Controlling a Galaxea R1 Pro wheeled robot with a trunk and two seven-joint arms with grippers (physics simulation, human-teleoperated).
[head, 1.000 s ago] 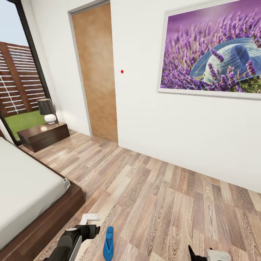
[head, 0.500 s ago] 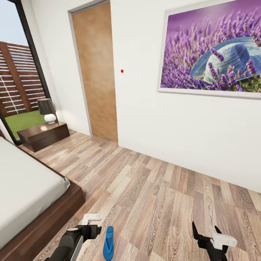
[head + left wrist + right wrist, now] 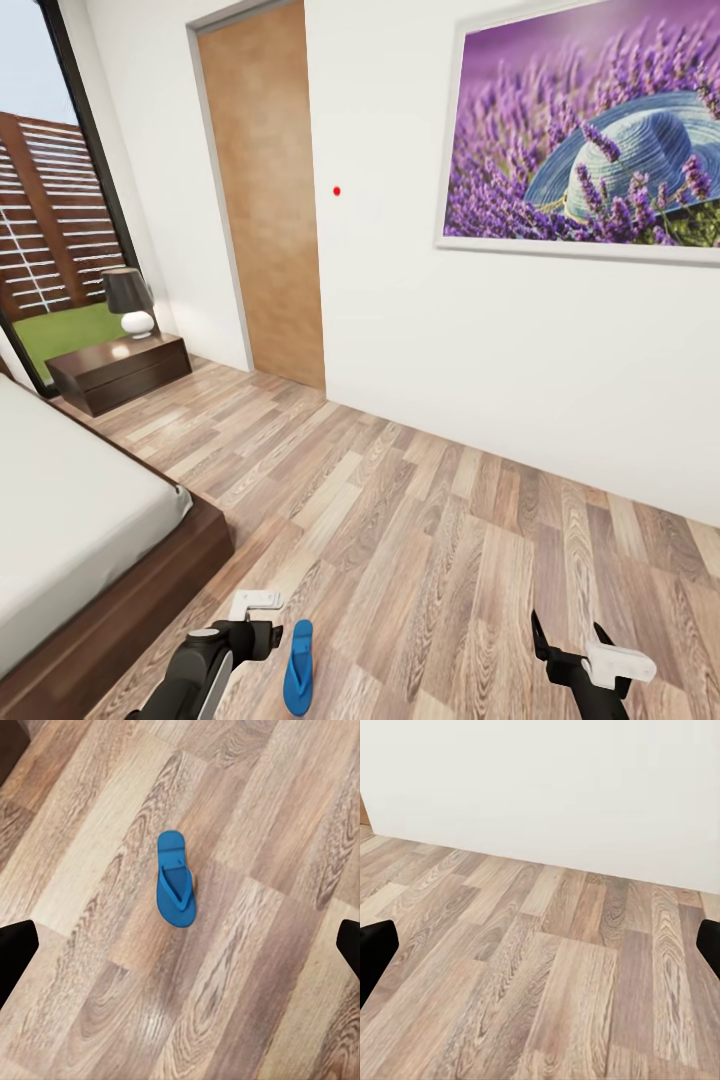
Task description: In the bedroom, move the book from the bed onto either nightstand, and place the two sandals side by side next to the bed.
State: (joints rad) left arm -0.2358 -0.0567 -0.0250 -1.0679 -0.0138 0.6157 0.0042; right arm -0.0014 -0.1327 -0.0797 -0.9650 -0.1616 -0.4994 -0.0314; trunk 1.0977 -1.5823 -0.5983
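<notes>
Left gripper: jaws spread wide, empty, hovering above one blue sandal.
Right gripper: fingers apart, holding nothing, over bare wood-plank floor.
Sandal: flat on the floor, near the bed corner.
Nightstand: beside the bed, carrying a lamp.

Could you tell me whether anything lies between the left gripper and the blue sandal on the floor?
Nothing visible does. The bright blue flip-flop sandal lies alone on bare light-brown wood-plank floor, and the open left gripper looks straight down at it with only air between.
</notes>
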